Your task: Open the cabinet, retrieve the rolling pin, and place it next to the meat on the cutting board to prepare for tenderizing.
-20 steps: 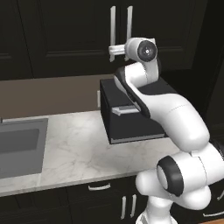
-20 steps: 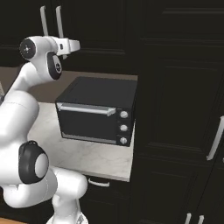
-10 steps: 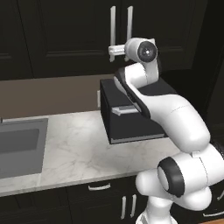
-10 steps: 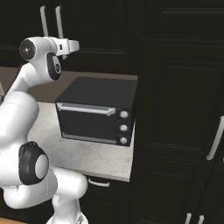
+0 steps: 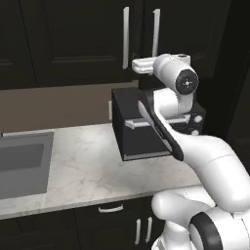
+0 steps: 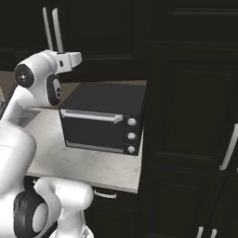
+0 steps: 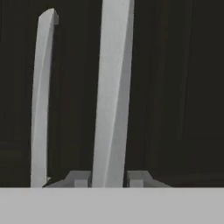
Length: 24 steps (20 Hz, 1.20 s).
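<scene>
Sink (image 5: 22, 163) far left in the worktop (image 5: 83, 156). Cabinet (image 5: 88, 44) above, right door partly open, left door closed. Claw (image 7: 108, 179) clenched on the right door's bar handle (image 7: 113, 87) (left handle (image 7: 41, 100) just beside it, free). Black toaster oven (image 6: 104, 121) sits on the worktop below the hand.

Standing on counter: black toaster oven (image 6: 104, 120), horizontal silver bar handle across its door, three round knobs (image 6: 132, 135) stacked down right side of its front. Spreading beneath it: white marble countertop (image 5: 83, 161), grey veins running through. Sitting sunk into countertop well left of oven: grey sink (image 5: 22, 163). Running behind counter: brown backsplash (image 5: 53, 107). Lying below countertop: dark low cabinets (image 5: 73, 224), short curved handle (image 5: 111, 209) on drawer front. Rising right of oven: tall dark panelled unit (image 6: 190, 107).
</scene>
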Tool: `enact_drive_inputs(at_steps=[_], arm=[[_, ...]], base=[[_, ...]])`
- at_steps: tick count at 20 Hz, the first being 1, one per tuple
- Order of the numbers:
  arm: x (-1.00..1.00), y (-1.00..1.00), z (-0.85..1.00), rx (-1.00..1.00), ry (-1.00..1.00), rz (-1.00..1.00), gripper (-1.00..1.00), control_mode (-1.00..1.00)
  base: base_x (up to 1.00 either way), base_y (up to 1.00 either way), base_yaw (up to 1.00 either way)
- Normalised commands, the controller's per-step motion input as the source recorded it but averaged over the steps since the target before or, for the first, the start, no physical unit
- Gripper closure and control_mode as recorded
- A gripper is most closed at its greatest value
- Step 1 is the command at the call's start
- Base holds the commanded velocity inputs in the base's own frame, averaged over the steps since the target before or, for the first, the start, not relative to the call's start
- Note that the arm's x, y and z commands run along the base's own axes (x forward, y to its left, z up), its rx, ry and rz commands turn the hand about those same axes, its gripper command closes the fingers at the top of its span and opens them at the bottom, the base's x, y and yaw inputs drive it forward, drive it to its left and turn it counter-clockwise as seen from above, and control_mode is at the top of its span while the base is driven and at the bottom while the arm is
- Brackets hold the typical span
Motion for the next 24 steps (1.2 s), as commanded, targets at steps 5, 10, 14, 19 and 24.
enact_drive_inputs(at_steps=[5,10,14,19,24], arm=[[-0.95,-0.53,0.00,0.05,-0.02,0.17,1.00,-1.00],[-0.87,-0.55,-0.07,0.08,0.00,0.30,1.00,-1.00],[-0.86,-0.51,-0.16,0.07,0.00,0.32,1.00,-1.00],[-0.55,-0.32,-0.23,0.06,0.00,0.24,1.00,-1.00],[-0.02,-0.01,-0.26,0.00,0.03,0.02,-1.00,-1.00]], base=[[0.00,0.00,0.00],[0.00,0.00,0.00],[0.00,0.00,0.00],[0.00,0.00,0.00],[0.00,0.00,0.00]])
